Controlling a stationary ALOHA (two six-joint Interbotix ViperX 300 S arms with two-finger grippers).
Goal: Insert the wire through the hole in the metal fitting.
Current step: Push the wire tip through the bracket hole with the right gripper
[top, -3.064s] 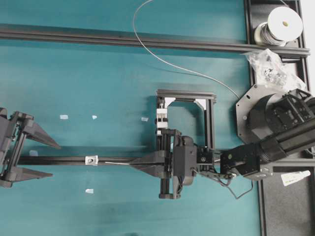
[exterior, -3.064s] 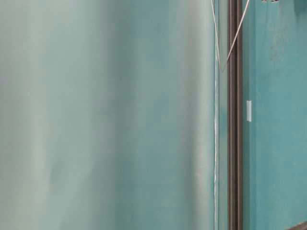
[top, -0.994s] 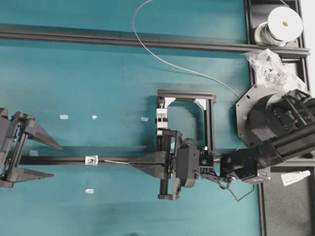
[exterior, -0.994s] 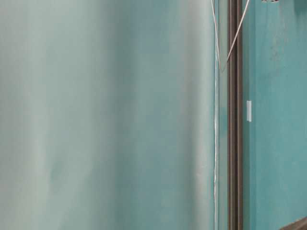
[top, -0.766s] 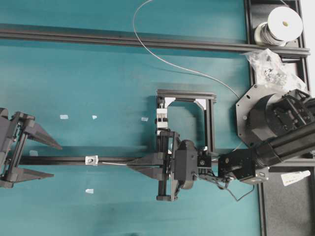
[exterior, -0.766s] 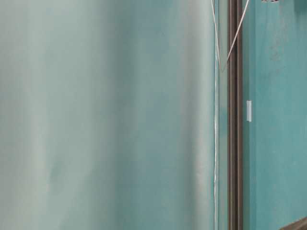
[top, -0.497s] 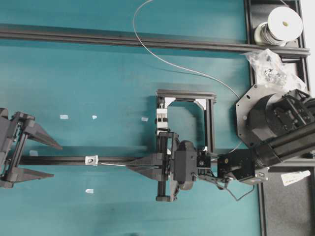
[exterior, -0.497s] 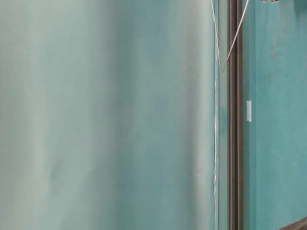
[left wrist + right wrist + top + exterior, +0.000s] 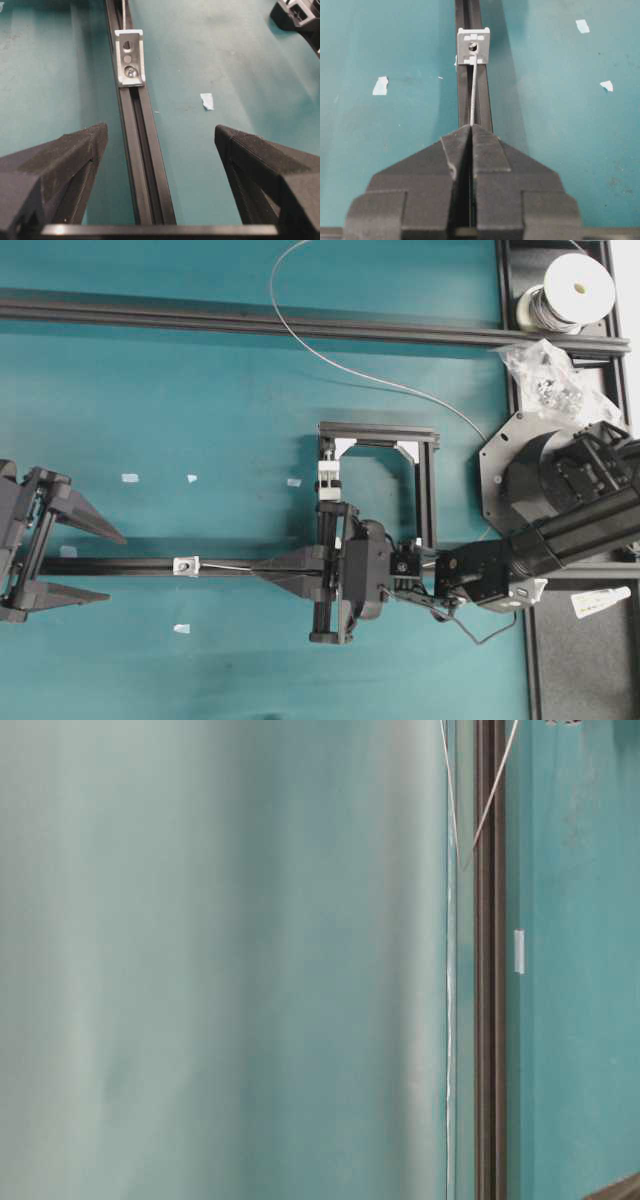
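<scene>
Right gripper is pinching the wire, fingers fully closed on it, a short straight free end sticking out ahead. Just past the tips, the wire is running along the black rail straight at the metal fitting, which is sitting on that rail. Wire axis and rail axis are lining up; the tip is reaching the fitting's face right at or just under the dark hole. Can't tell whether it's entering yet. Looks like the insertion step is in progress; the coming move is hinging on a small push along the rail with slight height correction. Beyond the fitting, the left gripper is hanging off with fingers spread wide, holding nothing. Right arm is nearer.
</scene>
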